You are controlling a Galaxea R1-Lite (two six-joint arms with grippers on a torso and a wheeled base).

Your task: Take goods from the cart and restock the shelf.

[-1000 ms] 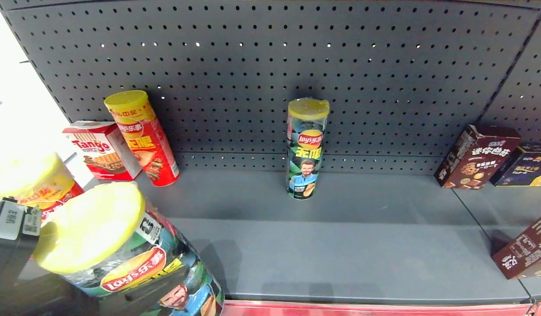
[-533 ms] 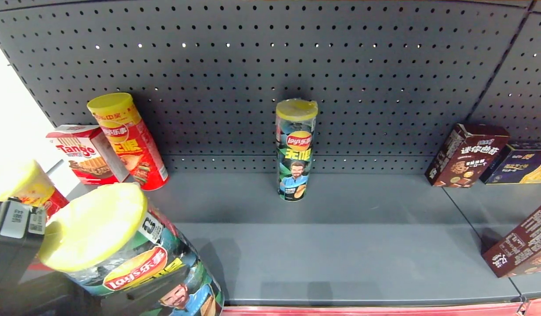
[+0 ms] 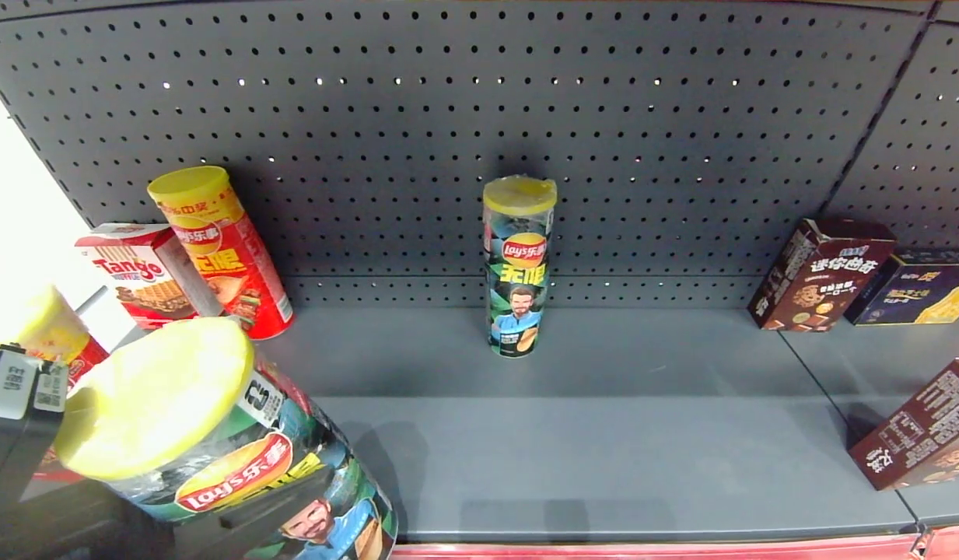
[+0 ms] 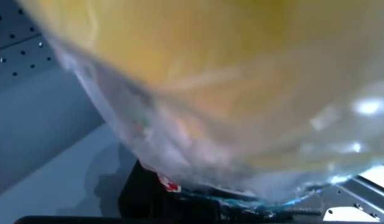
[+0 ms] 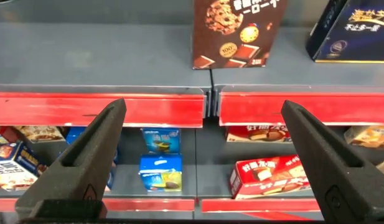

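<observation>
Here the grey shelf [image 3: 603, 435] runs wide, with a back wall [image 3: 448, 117] full of small holes behind it.

The held can [image 3: 215, 420] is green with a yellow lid. It sits at the near left corner, over the shelf's front edge, and its bottom is cut off. The left gripper [image 3: 137, 474] is clamped on it. One black finger crosses its front and a black block presses its left side. In the left wrist view this can [image 4: 229, 93] is just a yellow and clear blur, too close to make out.

The right gripper [image 5: 207, 162] has its two black fingers wide apart with nothing in them. It hangs in front of the red strip [image 5: 148, 109] on the shelf's front edge.

A green can [image 3: 518, 268] stands upright at the back middle, alone. A red can [image 3: 222, 249] stands at the back left, just beside a red box [image 3: 141, 272]. One more can [image 3: 47, 334] is mostly hidden behind the left gripper.

At the back right stand a brown box [image 3: 817, 272] and a blue box [image 3: 922, 292], which is cut off. Nearer, an edge box [image 3: 918, 424] is also cut off on the right.
</observation>
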